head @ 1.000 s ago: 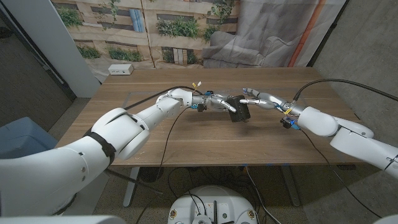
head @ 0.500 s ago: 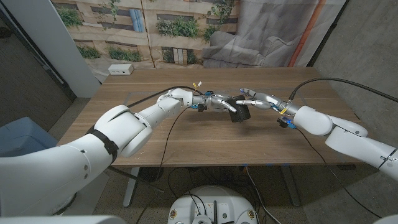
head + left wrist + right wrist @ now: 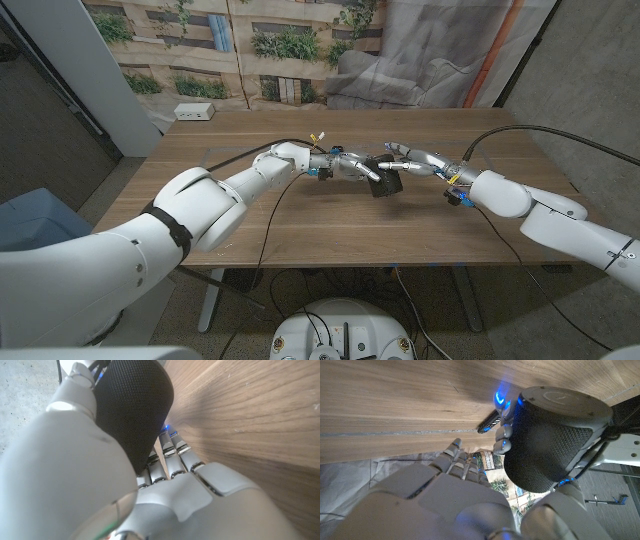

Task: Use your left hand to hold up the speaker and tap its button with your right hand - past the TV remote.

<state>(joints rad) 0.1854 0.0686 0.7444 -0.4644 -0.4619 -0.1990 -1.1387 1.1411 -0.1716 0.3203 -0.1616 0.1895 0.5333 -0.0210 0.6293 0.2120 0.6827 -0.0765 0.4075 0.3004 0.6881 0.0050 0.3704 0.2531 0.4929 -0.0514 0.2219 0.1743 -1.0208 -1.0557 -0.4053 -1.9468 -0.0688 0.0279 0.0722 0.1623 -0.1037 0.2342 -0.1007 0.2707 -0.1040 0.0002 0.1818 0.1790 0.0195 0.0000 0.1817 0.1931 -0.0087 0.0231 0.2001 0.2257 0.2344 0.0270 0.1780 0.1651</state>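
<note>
**Speaker held up over the table's middle**

We see the left hand gripping the black mesh speaker, fingers wrapped around its body, holding it over the middle of the wooden table. On the speaker's other side, the right hand reaches in with fingers extended, fingertips at the speaker's upper rim and holding nothing. A white box sits at the table's far left corner, well apart from the speaker.
</note>
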